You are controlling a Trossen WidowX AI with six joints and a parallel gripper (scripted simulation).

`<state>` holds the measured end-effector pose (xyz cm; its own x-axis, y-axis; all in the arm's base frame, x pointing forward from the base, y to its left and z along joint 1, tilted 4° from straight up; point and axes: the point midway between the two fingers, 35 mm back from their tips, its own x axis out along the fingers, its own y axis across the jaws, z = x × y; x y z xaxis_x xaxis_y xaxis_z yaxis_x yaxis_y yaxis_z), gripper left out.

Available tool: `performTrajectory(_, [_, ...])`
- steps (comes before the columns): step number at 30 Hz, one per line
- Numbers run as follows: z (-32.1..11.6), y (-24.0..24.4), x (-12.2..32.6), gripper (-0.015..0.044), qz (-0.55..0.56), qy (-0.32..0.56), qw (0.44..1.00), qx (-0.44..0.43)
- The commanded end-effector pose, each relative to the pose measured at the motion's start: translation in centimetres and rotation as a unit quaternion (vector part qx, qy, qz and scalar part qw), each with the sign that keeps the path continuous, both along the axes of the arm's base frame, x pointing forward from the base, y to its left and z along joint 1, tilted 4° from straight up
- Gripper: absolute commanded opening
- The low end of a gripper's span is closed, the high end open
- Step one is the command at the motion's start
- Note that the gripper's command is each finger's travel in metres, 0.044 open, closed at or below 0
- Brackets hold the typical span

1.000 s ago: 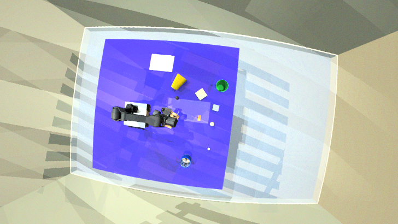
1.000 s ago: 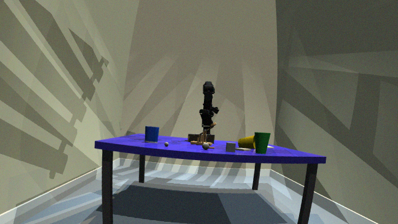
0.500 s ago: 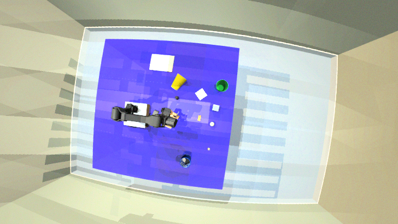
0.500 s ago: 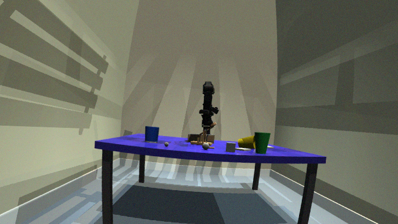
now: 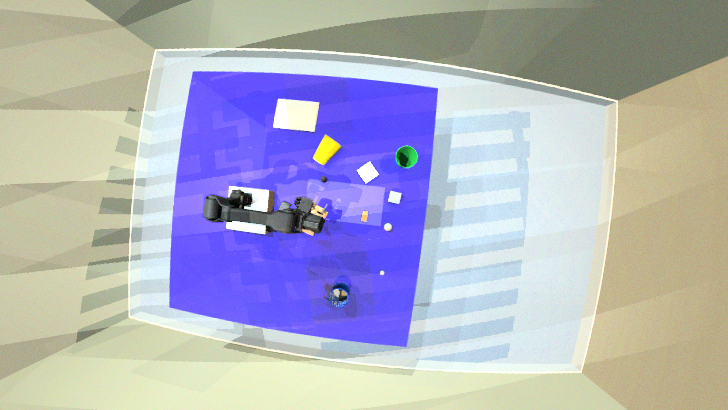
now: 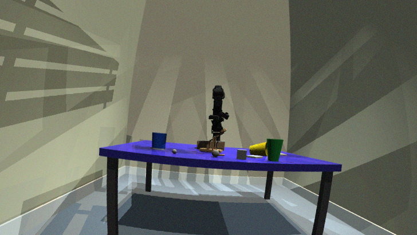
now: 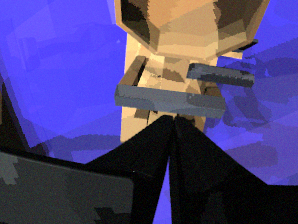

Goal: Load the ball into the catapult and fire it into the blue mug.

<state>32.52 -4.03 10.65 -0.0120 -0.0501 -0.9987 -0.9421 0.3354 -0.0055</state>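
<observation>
The wooden catapult point(image 5: 307, 232) point(image 6: 207, 150) point(image 7: 172, 30) stands in front of the arm, partly hidden by it from above. My gripper point(image 7: 171, 126) is shut and empty. Its fingertips are together over the catapult's base, just beside the grey crossbar point(image 7: 167, 100); contact cannot be told. The visible part of the catapult's cup shows no ball. A small pale ball point(image 5: 382, 272) point(image 6: 174, 151) and a larger light-grey ball point(image 5: 388, 227) point(image 6: 215, 153) lie on the table; which is the task's ball cannot be told. The blue mug point(image 5: 339, 295) point(image 6: 158, 140) stands upright.
A green cup point(image 5: 406, 156) point(image 6: 274, 150) stands upright; a yellow cup point(image 5: 326, 149) point(image 6: 258, 148) lies on its side. A pale cube point(image 5: 394, 197) point(image 6: 241, 154), a white square point(image 5: 367, 172), a small orange block point(image 5: 364, 216), a dark ball point(image 5: 324, 179) and a cream rectangle point(image 5: 296, 115) are also there.
</observation>
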Motion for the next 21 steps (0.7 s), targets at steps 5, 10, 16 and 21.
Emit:
performTrajectory(5, [-0.9,0.5,0.3,0.0000,0.003,0.000,1.000,0.002])
performTrajectory(10, [-1.6,0.9,0.5,0.0000,0.003,0.000,1.000,0.002])
performTrajectory(16, [-2.4,1.3,0.7,0.0000,0.003,0.000,1.000,0.002])
performTrajectory(21, [-3.2,1.7,0.8,0.0000,0.003,0.000,1.000,0.002])
